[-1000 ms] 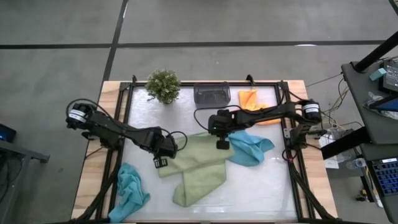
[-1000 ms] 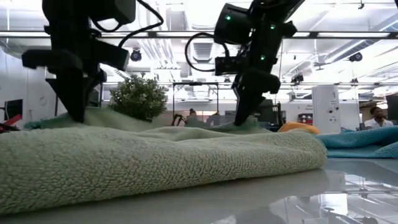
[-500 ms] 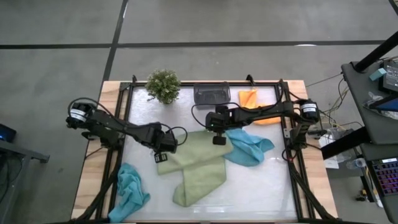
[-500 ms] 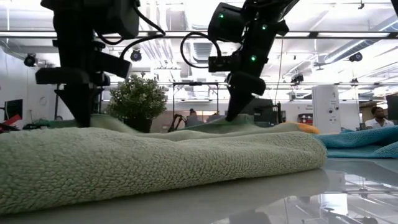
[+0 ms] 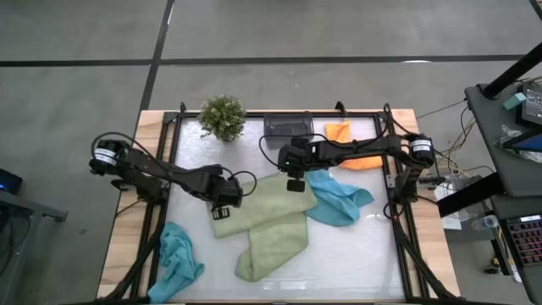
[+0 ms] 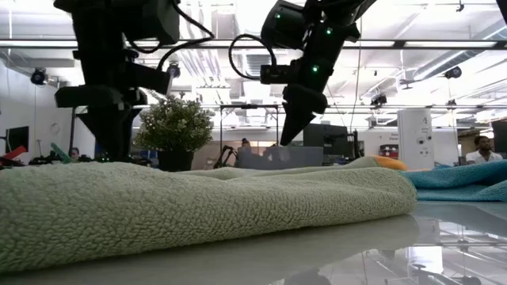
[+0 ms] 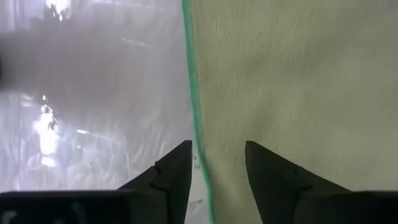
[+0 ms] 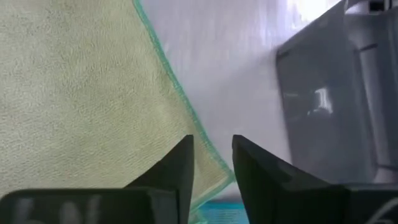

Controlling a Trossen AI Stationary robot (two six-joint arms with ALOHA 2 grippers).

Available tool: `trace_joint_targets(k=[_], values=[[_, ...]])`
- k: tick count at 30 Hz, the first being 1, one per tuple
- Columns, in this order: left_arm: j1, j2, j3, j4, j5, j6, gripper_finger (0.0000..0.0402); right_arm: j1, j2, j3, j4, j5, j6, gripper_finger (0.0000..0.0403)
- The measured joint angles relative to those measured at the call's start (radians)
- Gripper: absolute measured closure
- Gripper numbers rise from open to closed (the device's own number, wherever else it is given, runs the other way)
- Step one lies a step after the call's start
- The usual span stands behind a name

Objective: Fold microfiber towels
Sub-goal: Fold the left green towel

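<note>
Tools [image 5: 222, 209] apart above green towel [image 5: 264, 222]

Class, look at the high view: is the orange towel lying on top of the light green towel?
No. The orange towel lies at the table's far edge beside the grey bin, apart from the light green towel.

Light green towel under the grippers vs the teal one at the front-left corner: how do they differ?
The light green towel lies spread mostly flat mid-table, partly folded over itself; the teal towel sits bunched in a crumpled heap. The green one covers far more table. The left gripper and right gripper sit open at the green towel's edge corners; neither is near the teal one. Both are soft cloths and neither is neatly folded.
</note>
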Motion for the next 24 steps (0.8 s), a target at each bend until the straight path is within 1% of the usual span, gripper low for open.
trace_joint_targets(k=[3, 7, 9, 11, 14, 16, 19, 24], values=[[0.0, -0.001, 0.025, 0.054, -0.003, -0.007, 0.0267, -0.004, -0.016, 0.007, 0.001, 0.0, -0.025, 0.0286], [0.0, 0.001, 0.005, 0.285, -0.004, 0.03, 0.0267, -0.002, -0.05, -0.002, -0.001, -0.01, -0.031, 0.0283], [0.0, 0.013, -0.012, 0.369, -0.004, 0.068, 0.0269, 0.001, -0.071, -0.013, -0.006, -0.041, -0.03, 0.0282], [0.001, 0.027, -0.024, 0.399, -0.006, 0.084, 0.0276, 0.001, -0.089, -0.021, -0.004, -0.099, -0.018, 0.0284], [0.005, 0.044, -0.049, 0.424, -0.02, 0.083, 0.0297, 0.001, -0.116, -0.04, -0.001, -0.189, -0.007, 0.0292], [0.005, 0.056, -0.072, 0.426, -0.021, 0.068, 0.0314, 0.003, -0.134, -0.056, 0.003, -0.223, -0.003, 0.0299], [0.005, 0.067, -0.12, 0.458, -0.021, 0.049, 0.0343, 0.003, -0.16, -0.084, 0.01, -0.249, 0.0, 0.0308], [0.006, 0.079, -0.213, 0.606, -0.022, 0.021, 0.0386, 0.003, -0.206, -0.142, 0.076, -0.249, -0.002, 0.0312]])
